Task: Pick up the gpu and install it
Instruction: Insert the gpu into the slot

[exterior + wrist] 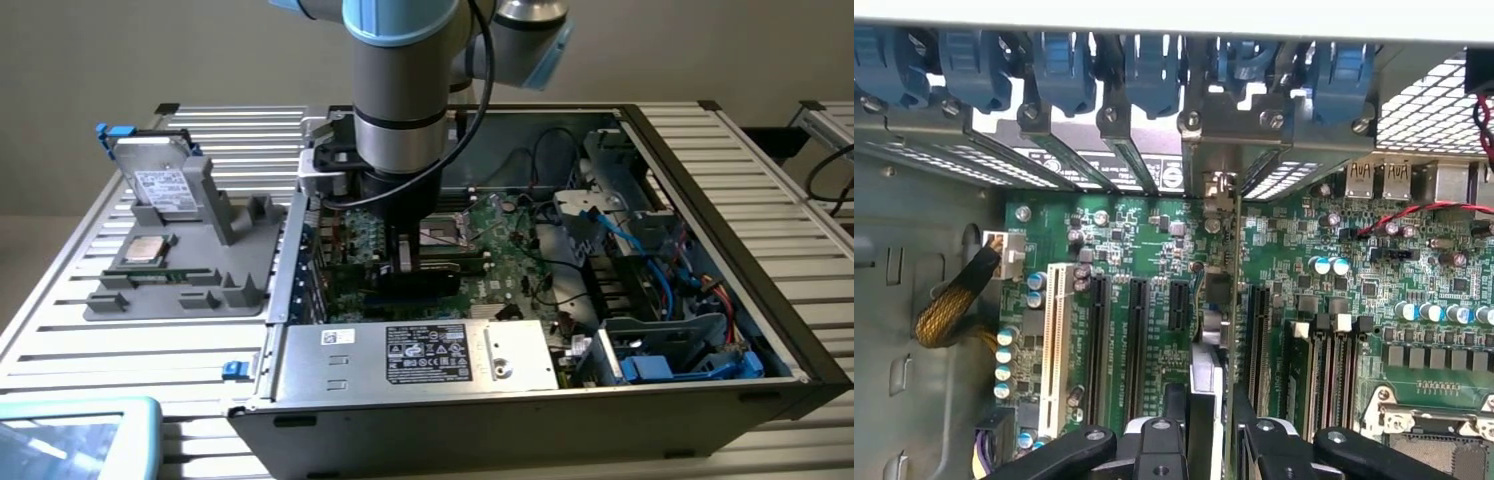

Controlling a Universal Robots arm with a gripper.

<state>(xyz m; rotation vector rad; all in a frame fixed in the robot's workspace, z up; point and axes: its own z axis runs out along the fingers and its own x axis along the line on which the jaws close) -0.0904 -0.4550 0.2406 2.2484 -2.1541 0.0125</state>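
Near the middle of the exterior view, the grey cylindrical robot arm with a pale blue joint cap reaches down into an open dark metal computer case [694,330], where its black gripper [404,258] is low over the green motherboard [514,245]. In the wrist view the gripper [1216,425] pinches the gpu [1220,300], a thin green circuit card seen edge-on with a silver bracket, between its two black metal fingers [1264,440]; the card stands upright in line with a long black expansion slot [1137,345] area at the frame's centre, its bracket against the case's rear slot openings below a row of blue plastic retention clips [1154,65] (how fully seated it is I cannot tell). Two silver ports at the wrist view's right carry small printed marks. In the exterior view's lower centre sits a silver power supply box [400,360] with a black printed label, unreadable. At the left, a grey moulded fixture tray [174,255] holds a silver hard drive [163,185] with a white label.
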